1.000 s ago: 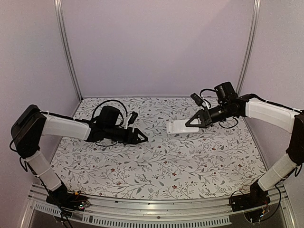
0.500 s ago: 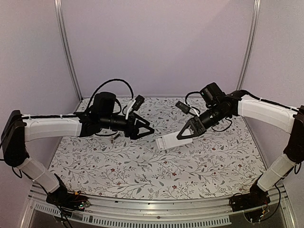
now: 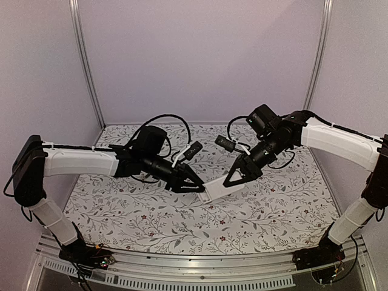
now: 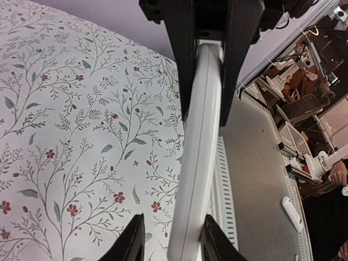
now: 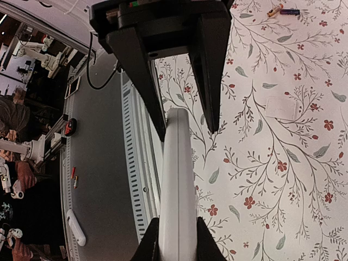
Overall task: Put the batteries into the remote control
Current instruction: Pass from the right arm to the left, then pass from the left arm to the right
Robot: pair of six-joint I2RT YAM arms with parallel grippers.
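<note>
The remote control point(image 3: 219, 189) is white and is held in the air above the middle of the table, seen edge-on in both wrist views. My right gripper point(image 3: 237, 174) is shut on its right end point(image 5: 178, 239). My left gripper point(image 3: 197, 183) is open, and its jaws straddle the remote's other end point(image 4: 174, 231). The remote point(image 4: 197, 163) lies against one finger with a gap to the other. Two tiny slim things that look like the batteries point(image 5: 283, 11) lie on the table far behind the left gripper. They are hidden in the top view.
A pale thin rectangular piece point(image 5: 281, 107) lies flat on the flowered tablecloth point(image 3: 182, 230). The metal rail of the table's near edge point(image 4: 223, 185) runs below the remote. Grey floor and lab clutter lie beyond it.
My right arm has carried the remote from the back right toward the table's middle. My left arm has swung right, and its open jaws now surround the remote's free end.
</note>
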